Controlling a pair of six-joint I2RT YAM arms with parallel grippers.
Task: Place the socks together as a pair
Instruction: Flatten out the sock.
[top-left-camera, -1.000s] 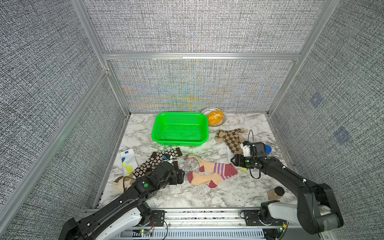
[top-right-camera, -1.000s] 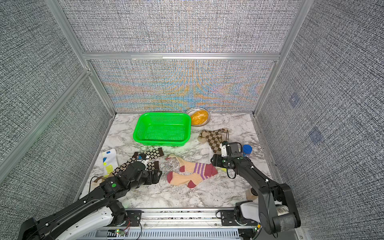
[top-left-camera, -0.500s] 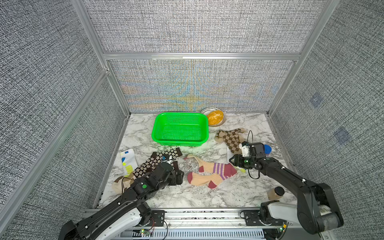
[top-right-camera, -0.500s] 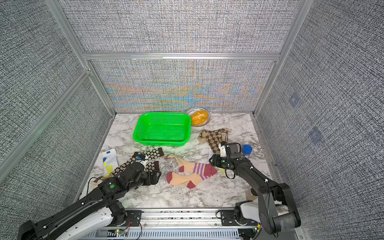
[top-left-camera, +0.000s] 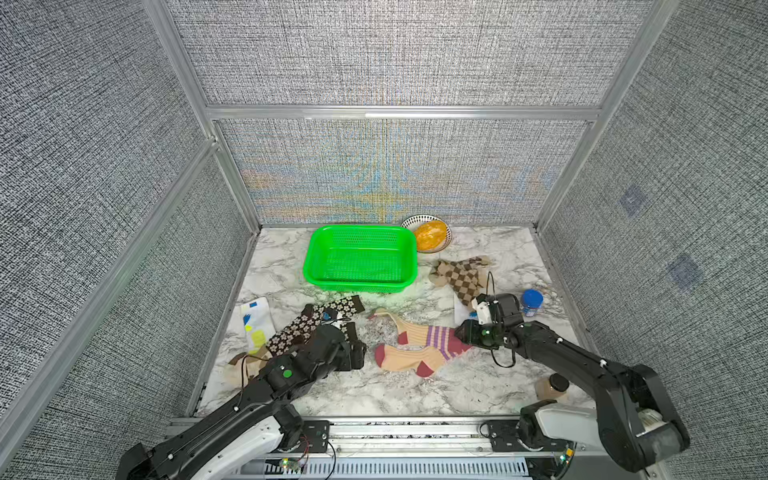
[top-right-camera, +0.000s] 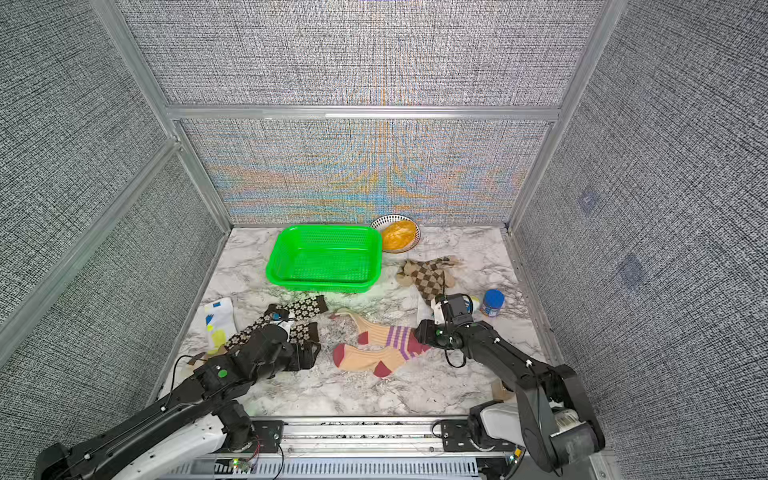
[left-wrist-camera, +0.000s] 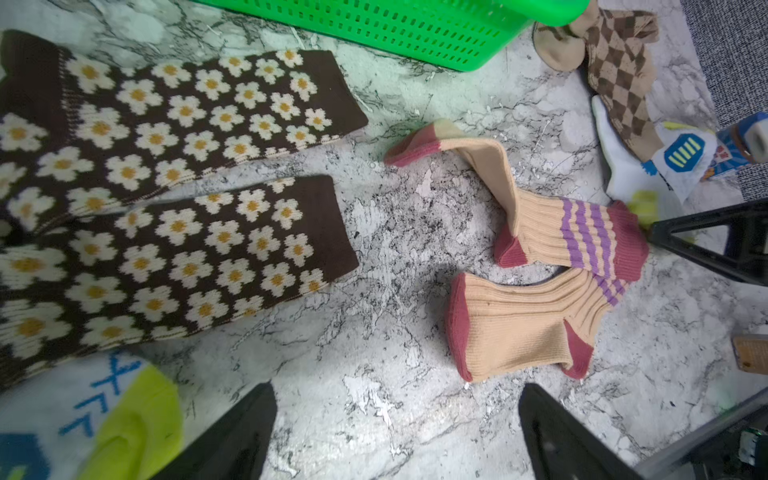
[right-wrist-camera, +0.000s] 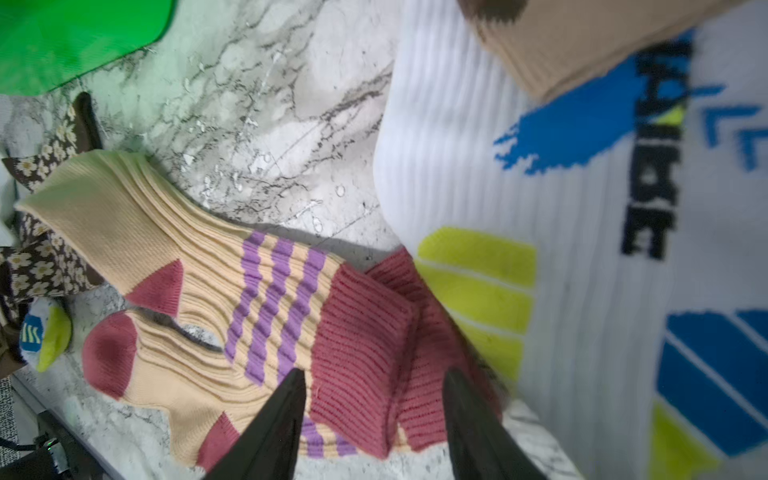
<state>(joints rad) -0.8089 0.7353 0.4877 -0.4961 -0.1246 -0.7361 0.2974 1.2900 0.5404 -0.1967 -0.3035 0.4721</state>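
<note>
Two peach purple-striped socks (top-left-camera: 415, 345) lie mid-table with their red cuffs overlapping (right-wrist-camera: 365, 332). My right gripper (right-wrist-camera: 374, 374) is low over those cuffs, one jaw on each side, still apart and not pinching. In both top views it sits at the socks' right end (top-left-camera: 460, 332) (top-right-camera: 420, 330). My left gripper (left-wrist-camera: 397, 388) stands open over bare marble, just left of the peach socks (left-wrist-camera: 515, 328) and beside two brown flowered socks (left-wrist-camera: 187, 178). A white patched sock (right-wrist-camera: 582, 249) lies under the right wrist, another (top-left-camera: 255, 322) at far left. A diamond-check sock (top-left-camera: 463, 276) lies behind.
A green basket (top-left-camera: 361, 259) stands at the back, with a bowl holding something orange (top-left-camera: 430, 235) beside it. A blue-lidded jar (top-left-camera: 532, 303) is by the right wrist and a dark-capped bottle (top-left-camera: 552, 386) sits near the front right. A cream brown-banded sock (top-left-camera: 245, 363) lies front left.
My right gripper has slid left onto the red cuffs of the peach socks and its jaws have narrowed. The left arm has not moved.
</note>
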